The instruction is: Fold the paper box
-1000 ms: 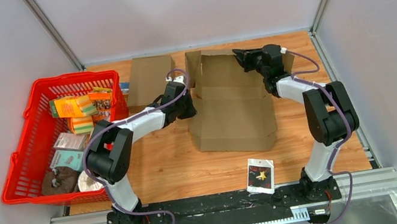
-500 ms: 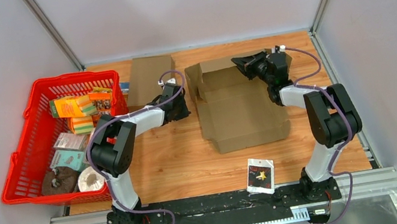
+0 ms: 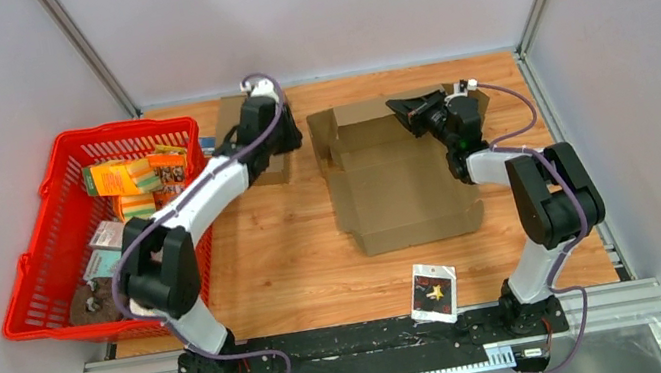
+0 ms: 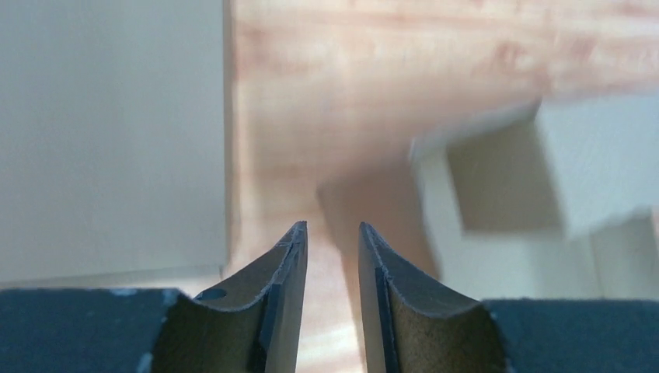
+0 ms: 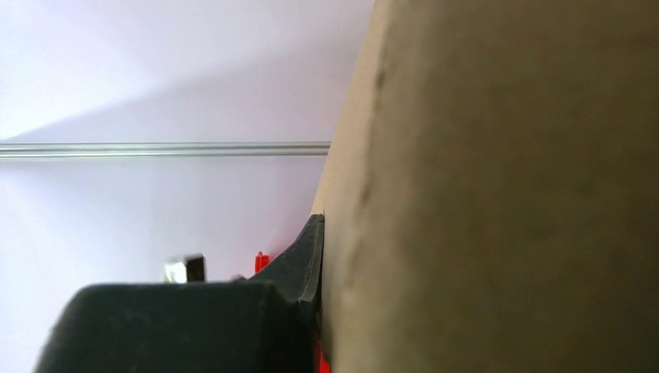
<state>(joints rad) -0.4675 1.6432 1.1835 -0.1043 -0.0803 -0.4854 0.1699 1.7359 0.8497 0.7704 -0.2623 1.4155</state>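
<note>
The paper box [image 3: 396, 180] is a brown cardboard blank lying mostly flat in the middle of the table, with its back flaps raised. My right gripper [image 3: 413, 113] is shut on the back flap. In the right wrist view that cardboard [image 5: 505, 194] fills the right half, and one black finger [image 5: 307, 260] presses against it. My left gripper [image 3: 290, 140] hangs open to the left of the box, apart from it. In the left wrist view the left gripper [image 4: 332, 227] has only wood showing in its gap, and the box [image 4: 544, 179] is a blur at the right.
A second flat cardboard piece [image 3: 245, 135] lies at the back left, under the left wrist, and shows as the flat cardboard piece [image 4: 109, 132] in the left wrist view. A red basket [image 3: 48, 279] of packages stands at the left. A small printed packet [image 3: 434, 293] lies near the front edge. Grey walls enclose the table.
The left gripper let go of the box's left edge, opened, and swung back and left over the other cardboard. The box dropped flatter and shifted right. The right gripper kept its hold.
</note>
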